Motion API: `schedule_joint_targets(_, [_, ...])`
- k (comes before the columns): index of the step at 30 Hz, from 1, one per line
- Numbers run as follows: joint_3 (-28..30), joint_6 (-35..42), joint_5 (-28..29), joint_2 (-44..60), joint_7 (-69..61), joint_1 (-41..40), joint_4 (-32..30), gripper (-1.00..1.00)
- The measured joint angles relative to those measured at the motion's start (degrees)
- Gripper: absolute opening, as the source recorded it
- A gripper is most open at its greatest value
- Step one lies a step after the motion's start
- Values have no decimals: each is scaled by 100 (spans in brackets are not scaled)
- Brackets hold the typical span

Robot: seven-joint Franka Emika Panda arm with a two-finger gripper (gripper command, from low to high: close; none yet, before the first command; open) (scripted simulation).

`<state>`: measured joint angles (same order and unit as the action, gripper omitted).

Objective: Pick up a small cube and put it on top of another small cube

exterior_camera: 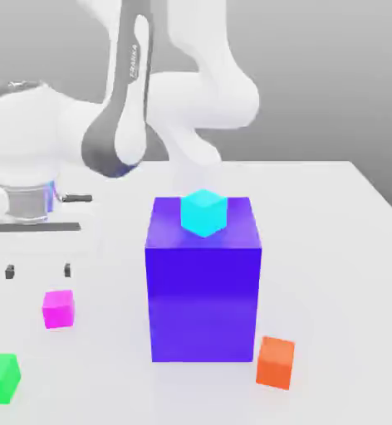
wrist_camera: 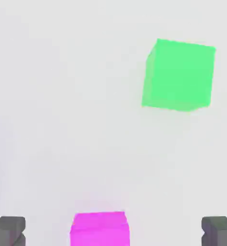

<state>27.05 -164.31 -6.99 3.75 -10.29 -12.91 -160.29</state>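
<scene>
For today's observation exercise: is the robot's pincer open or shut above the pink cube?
Open. The pincer has its two dark fingertips set wide apart, with the pink cube lying untouched between them on the table.

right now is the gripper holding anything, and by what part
Nothing is held. The gripper is open, its fingers spread wide either side of the pink cube, which sits on the table, untouched.

The arm (exterior_camera: 191,75) is glossy white with dark grey joint bands, and the claw (exterior_camera: 38,271) ends in small dark fingertips (wrist_camera: 8,229).
</scene>
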Motion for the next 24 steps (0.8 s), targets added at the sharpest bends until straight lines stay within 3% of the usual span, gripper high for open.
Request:
schedule_joint_targets(6, [-1719, -915, -1630, 1257, -1316, -1389, 245, 0])
schedule_joint_targets(7, [-1904, -1011, -1729, 1375, -1395, -1553, 274, -100])
schedule_joint_targets(14, [-1909, -995, -1710, 1363, -1380, -1562, 270, -100])
schedule_joint_targets(21, [-728, -21, 110, 77, 37, -808, -17, -100])
schedule_joint_targets(24, [-711, 400, 140, 159, 652, -714, 443, -100])
